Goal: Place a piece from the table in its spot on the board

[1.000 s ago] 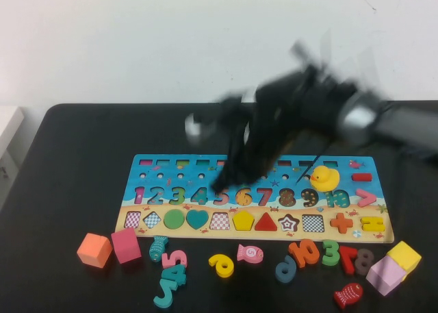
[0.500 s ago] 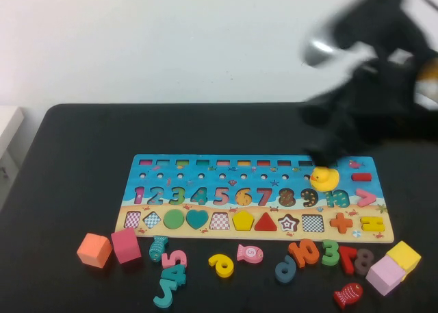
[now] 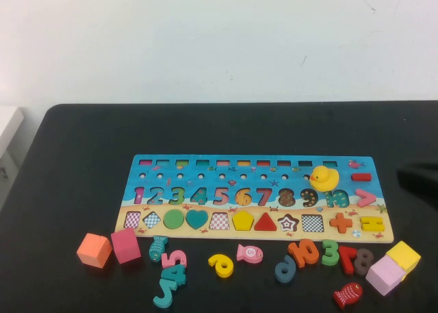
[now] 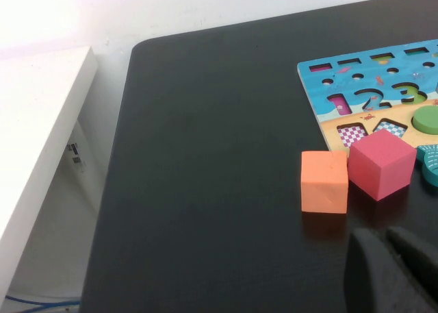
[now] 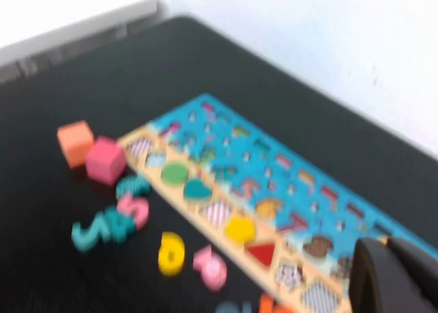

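The number-and-shape board (image 3: 260, 164) lies mid-table, with a yellow duck (image 3: 324, 178) standing on its right part. Loose pieces lie in front of it: a teal fish (image 3: 158, 247), pink 5 (image 3: 175, 259), teal 4 (image 3: 169, 283), yellow 6 (image 3: 222, 264), pink fish (image 3: 250, 253), orange 10 (image 3: 304, 252), green 3 (image 3: 330, 253) and red fish (image 3: 348, 295). My left gripper (image 4: 383, 238) is shut and empty, well above the table, out of the high view. My right gripper (image 5: 384, 247) is shut and empty, high up, to the right of the board.
An orange cube (image 3: 94, 250) and a magenta cube (image 3: 126, 245) sit at the front left. A pink block (image 3: 383, 274) and a yellow block (image 3: 404, 256) sit at the front right. A dark part of my right arm (image 3: 419, 177) shows at the right edge. A white shelf (image 4: 34, 128) stands left of the table.
My right arm has swung from over the board's middle up and to the right, almost out of the high view. The board and the pieces have not moved.
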Available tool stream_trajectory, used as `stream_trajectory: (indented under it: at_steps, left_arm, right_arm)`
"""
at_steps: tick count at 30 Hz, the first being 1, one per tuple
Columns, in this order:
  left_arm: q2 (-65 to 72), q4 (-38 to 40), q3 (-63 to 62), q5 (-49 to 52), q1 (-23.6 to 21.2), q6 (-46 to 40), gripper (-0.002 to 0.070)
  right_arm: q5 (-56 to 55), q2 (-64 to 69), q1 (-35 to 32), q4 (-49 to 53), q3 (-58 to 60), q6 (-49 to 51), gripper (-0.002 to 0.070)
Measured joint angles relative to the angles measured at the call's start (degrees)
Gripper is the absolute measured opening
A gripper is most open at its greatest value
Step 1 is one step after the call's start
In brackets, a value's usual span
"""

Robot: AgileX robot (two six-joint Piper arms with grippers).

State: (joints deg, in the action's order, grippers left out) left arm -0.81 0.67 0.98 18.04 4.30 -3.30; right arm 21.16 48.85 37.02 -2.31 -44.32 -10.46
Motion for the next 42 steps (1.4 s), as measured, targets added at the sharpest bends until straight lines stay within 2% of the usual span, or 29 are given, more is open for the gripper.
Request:
stream_trajectory:
  at_steps: [7, 15, 24, 28, 32, 38, 42]
  left_arm:
    - [0.00, 0.00, 0.00, 0.00, 0.00, 0.00, -0.0003]
    - [0.00, 0.00, 0.00, 0.00, 0.00, 0.00, -0.0003]
    - [0.00, 0.00, 0.00, 0.00, 0.00, 0.00, -0.0003]
    - [0.00, 0.00, 0.00, 0.00, 0.00, 0.00, -0.0003]
    - [0.00, 0.00, 0.00, 0.00, 0.00, 0.00, -0.0002]
    - [0.00, 0.00, 0.00, 0.00, 0.00, 0.00, -0.0001]
    - [0.00, 0.00, 0.00, 0.00, 0.00, 0.00, -0.0001]
  right_arm:
    - [6.37, -1.84, 0.00, 3.70, 3.64, 1.42, 0.0019]
    - [-8.88, -14.61, 0.00, 6.94, 19.85, 2.15, 0.0019]
    - [-15.29, -29.40, -0.79, 5.54, 33.26, 2.50, 0.0019]
    - [-14.04, -35.23, -7.34, 4.79, 35.52, 2.50, 0.0019]
    - [-11.93, -41.42, -19.01, 4.58, 36.50, 2.50, 0.0019]
    - [-2.89, -48.58, -34.59, 4.35, 37.47, 2.63, 0.0018]
    - [-2.40, -49.48, -37.21, 4.35, 40.50, 5.53, 0.0019]
